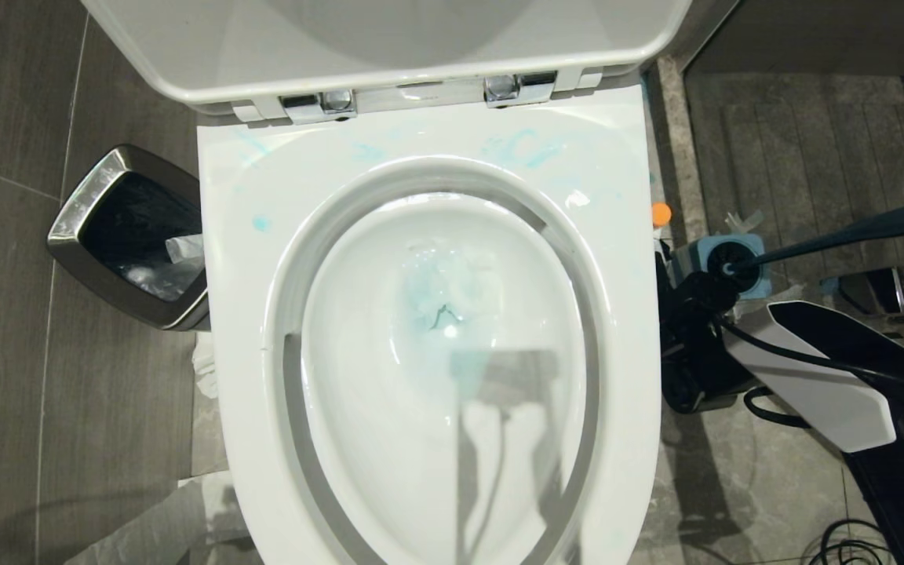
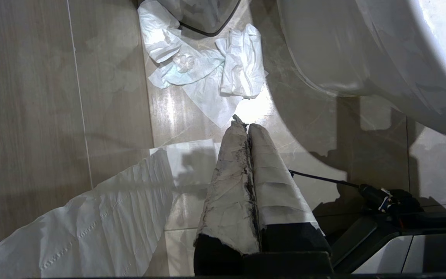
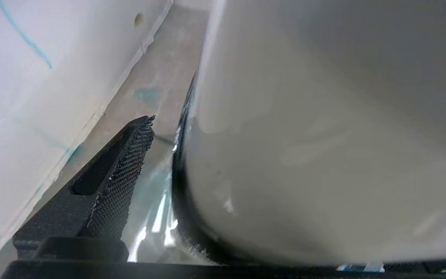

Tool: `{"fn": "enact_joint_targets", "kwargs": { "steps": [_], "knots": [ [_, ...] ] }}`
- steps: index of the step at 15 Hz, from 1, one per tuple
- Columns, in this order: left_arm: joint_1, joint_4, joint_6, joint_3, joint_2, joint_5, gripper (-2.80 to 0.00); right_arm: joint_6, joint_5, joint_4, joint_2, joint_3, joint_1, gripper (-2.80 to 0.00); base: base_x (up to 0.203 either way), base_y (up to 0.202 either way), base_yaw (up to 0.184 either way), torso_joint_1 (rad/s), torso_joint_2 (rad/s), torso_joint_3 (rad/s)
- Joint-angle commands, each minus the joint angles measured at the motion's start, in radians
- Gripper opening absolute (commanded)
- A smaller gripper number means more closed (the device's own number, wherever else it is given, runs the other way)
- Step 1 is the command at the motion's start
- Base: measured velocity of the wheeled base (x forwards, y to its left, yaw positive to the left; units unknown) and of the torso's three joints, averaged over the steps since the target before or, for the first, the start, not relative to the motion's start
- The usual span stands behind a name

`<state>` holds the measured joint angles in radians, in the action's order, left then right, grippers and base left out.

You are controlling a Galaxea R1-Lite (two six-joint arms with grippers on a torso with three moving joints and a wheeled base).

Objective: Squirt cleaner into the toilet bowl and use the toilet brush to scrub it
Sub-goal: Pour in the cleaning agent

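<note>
toilet bowl [image 1: 234,329]: fills the middle of the head view. Seat and lid [image 1: 389,47] are up at the far end. Blue smears on the far rim, pale blue pool down in the basin.

right arm [image 1: 813,377]: comes in from near right and reaches down alongside the bowl's right side.

waste bin [image 1: 91,205]: steel-rimmed, on the floor left of the bowl, dark liner inside.

toilet brush [image 1: 836,234]: right of the bowl, black head seated in its holder [image 1: 756,276]. Handle is tilted away to the right, looped end at the frame edge. Nothing is touching it.

right gripper [image 1: 687,306]: low in the gap between the bowl's right wall and the brush holder. Jaws are wide. Wrist view shows one black textured finger [image 3: 122,174] standing apart from a white rounded body that fills the rest of the shot and hides the other finger. No grip visible.

left gripper [image 2: 248,126]: tape-wrapped fingers pressed together, holding nothing, over the floor left of the bowl.

cleaner [image 1: 660,213]: only the orange cap shows in the head view, on the floor against the bowl's right side, just far of the right gripper. The white body in the right wrist view is probably this bottle.

tissue paper [image 2: 207,69]: crumpled sheets on the floor tiles beyond the left gripper.
</note>
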<state>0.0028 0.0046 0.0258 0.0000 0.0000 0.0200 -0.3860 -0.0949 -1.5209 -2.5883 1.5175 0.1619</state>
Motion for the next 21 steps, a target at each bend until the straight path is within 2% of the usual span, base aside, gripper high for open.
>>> {"fn": "enact_joint_targets", "kwargs": {
  "steps": [1,5,6,15,21],
  "knots": [
    [0.000,0.000,0.000,0.000,0.002,0.000,-2.80,-0.004,-0.002,-0.009,0.002,0.020,-0.001,0.00,0.000,0.000,0.000,0.000,0.00,0.000],
    [0.000,0.000,0.000,0.000,0.002,0.000,-2.80,-0.013,-0.002,-0.009,-0.001,0.046,-0.010,0.00,0.000,0.000,0.000,0.000,0.00,0.000],
    [0.000,0.000,0.000,0.000,0.002,0.000,-2.80,-0.013,-0.003,-0.009,-0.002,0.046,-0.010,-2.80,0.000,0.000,0.000,0.000,0.00,0.000],
    [0.000,0.000,0.000,0.000,0.002,0.000,-2.80,-0.009,-0.003,-0.009,-0.002,0.063,-0.023,-2.80,0.000,0.000,0.000,0.000,0.00,0.000],
    [0.000,0.000,0.000,0.000,0.002,0.000,-2.80,-0.008,0.001,-0.009,0.111,0.066,-0.030,-2.80,0.000,0.000,0.000,0.000,0.00,0.000]
  ]
}}
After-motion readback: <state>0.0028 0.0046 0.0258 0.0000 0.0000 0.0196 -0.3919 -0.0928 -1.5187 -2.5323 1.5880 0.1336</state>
